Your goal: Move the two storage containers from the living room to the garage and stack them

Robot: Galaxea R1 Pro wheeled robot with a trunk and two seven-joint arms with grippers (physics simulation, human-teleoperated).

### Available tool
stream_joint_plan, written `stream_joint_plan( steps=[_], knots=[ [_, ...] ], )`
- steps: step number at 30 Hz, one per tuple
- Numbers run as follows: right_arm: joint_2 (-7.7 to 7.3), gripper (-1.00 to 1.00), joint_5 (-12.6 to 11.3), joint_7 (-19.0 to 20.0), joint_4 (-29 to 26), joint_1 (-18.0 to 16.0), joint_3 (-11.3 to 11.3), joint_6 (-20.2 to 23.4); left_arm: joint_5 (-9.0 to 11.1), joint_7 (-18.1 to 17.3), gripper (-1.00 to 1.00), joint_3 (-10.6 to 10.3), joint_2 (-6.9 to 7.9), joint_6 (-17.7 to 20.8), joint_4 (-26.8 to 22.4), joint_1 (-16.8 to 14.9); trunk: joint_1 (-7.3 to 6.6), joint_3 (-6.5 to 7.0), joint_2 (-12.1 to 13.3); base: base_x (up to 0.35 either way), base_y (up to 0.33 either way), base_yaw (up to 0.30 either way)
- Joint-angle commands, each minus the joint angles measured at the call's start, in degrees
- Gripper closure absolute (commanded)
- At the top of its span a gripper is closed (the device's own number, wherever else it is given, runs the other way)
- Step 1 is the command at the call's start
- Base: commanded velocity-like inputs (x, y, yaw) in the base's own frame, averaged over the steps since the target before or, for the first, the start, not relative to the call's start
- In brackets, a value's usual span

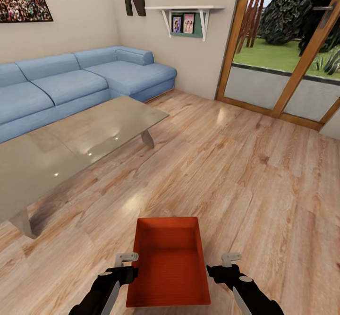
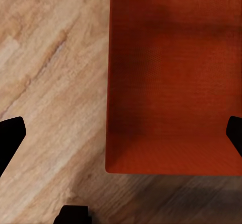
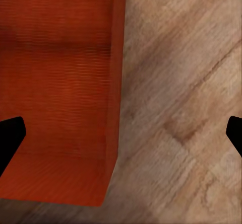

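One red-orange storage container (image 1: pixel 170 263) sits low in the head view, open side up, over the light wood plank flooring (image 1: pixel 245 164) of the living room. My left gripper (image 1: pixel 126 264) is at its left wall and my right gripper (image 1: pixel 226 263) at its right wall. In the left wrist view the gripper (image 2: pixel 121 138) is open, its black fingers (image 2: pixel 10 139) wide apart astride the bin's wall (image 2: pixel 171 83). The right gripper (image 3: pixel 121 136) is also open over the bin's other edge (image 3: pixel 60 83). Whether the bin rests on the planks I cannot tell. The second container and the garage are out of view.
A grey low table (image 1: pixel 71 140) stands at the left, with a leg (image 1: pixel 148 139) toward the middle. The blue sectional sofa (image 1: pixel 71 83) lines the wall behind it. Glass doors in wooden frames (image 1: pixel 283 69) are at the back right. Open planks lie ahead and to the right.
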Motion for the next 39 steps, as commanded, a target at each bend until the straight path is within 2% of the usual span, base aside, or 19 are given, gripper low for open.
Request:
stream_joint_plan(
  steps=[1, 12, 23, 25, 27, 31, 39],
  knots=[
    [-0.05, -1.00, -0.17, 0.01, -0.12, 0.00, 0.22, 0.33, 0.35, 0.39, -1.00, -0.12, 0.01, 0.28, -0.09, -0.02, 0.22, -0.23, -0.43, 0.000, 0.000, 0.000],
    [-0.05, -1.00, -0.17, 0.04, -0.13, 0.00, 0.29, 0.25, 0.36, 0.13, -1.00, -0.08, 0.27, 0.01, -0.09, -0.02, 2.64, -2.20, -4.85, 0.000, 0.000, 0.000],
    [-0.05, -1.00, -0.23, 0.34, -0.10, 0.00, 0.30, 0.23, 0.09, 0.11, -1.00, 0.00, 0.80, -0.24, -0.10, -0.03, 2.64, -2.20, -4.85, 0.000, 0.000, 0.000],
    [-0.05, -1.00, -0.24, 1.55, -0.11, 0.00, 0.27, 0.25, 0.05, 0.12, -1.00, 0.03, 0.87, -0.28, -0.13, -0.03, 2.64, -2.20, -4.85, 0.000, 0.000, 0.000],
    [-0.05, -1.00, -0.20, 5.18, -0.09, 0.00, 0.23, 0.27, -0.02, 0.12, -1.00, 0.05, 0.89, -0.32, -0.15, -0.03, 2.64, -2.20, -4.85, 0.000, 0.000, 0.000],
    [-0.05, -1.00, -0.17, 6.51, -0.08, 0.00, 0.14, 0.27, 0.00, 0.12, -1.00, 0.06, 0.89, -0.33, -0.17, -0.02, 2.64, -2.20, -4.85, 0.000, 0.000, 0.000],
    [-0.08, -1.00, -0.09, 6.77, -0.08, 0.00, -0.14, 0.20, 0.00, 0.12, -1.00, 0.06, 0.89, -0.33, -0.15, -0.02, 2.64, -2.20, -4.85, 0.000, 0.000, 0.000]
  ],
)
